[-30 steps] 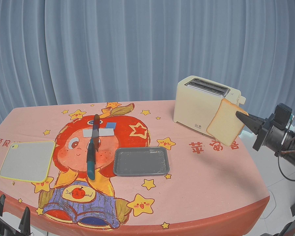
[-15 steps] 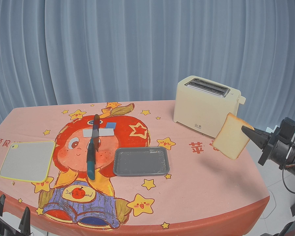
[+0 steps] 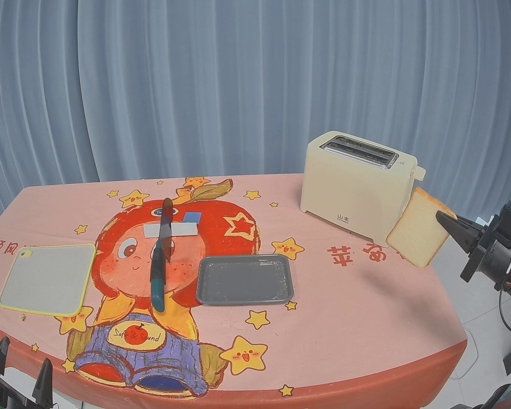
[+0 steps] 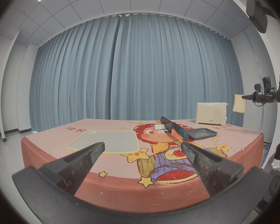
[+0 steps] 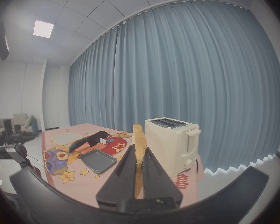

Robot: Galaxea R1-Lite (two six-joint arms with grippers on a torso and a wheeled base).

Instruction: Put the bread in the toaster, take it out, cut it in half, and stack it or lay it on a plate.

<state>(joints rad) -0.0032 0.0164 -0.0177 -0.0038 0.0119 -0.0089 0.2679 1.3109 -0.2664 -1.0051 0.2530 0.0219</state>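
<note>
The right gripper (image 3: pixel 440 216) is clenched on one slice of bread (image 3: pixel 417 235), pinching it near its upper crust edge. The slice stands on edge, running out past the tips. Just beyond the tips stands the toaster (image 3: pixel 352 191), apart from the bread. Its end with the lever and knob is turned toward the jaws, and its two slots face up. In the left wrist view the slice's top shows a little higher than the toaster's top. The right arm lies roughly level, off the table's (image 3: pixel 352 319) right edge, pointing in toward the toaster.

Farther from these jaws, on the tablecloth, lie one grey tray (image 3: pixel 245 280), then one knife (image 3: pixel 158 259) with a teal handle, then one cutting board (image 3: pixel 46 279) with a yellow rim.

The left gripper (image 3: pixel 22 356) is held low at the table's near left edge. Its jaws are released and spread wide, with the board ahead of them and the knife and tray past it.
</note>
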